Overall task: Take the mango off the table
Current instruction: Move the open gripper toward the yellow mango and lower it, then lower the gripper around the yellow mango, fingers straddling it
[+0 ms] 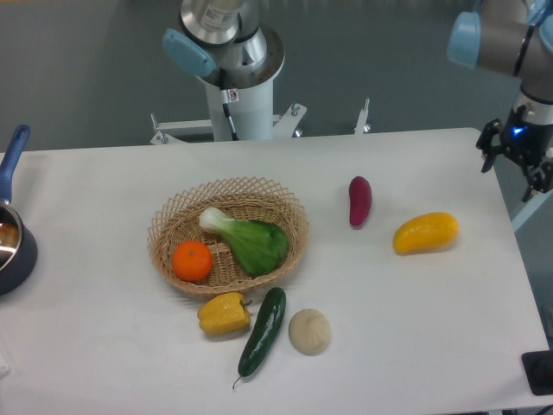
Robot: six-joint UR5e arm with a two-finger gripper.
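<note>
The pan (12, 233) is cut off by the frame's left edge. At the upper right, the gripper (517, 162) has its jaws open.

table (104, 363): lying white and flat
lying on it: mango (425, 233); sweet potato (359, 201); basket (169, 226); pepper (224, 314); cucumber (263, 330); bun (309, 331); pot (12, 246)

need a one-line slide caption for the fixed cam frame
UR5e gripper open near the table's right edge, to the right of the mango lying beside a purple sweet potato.
</note>
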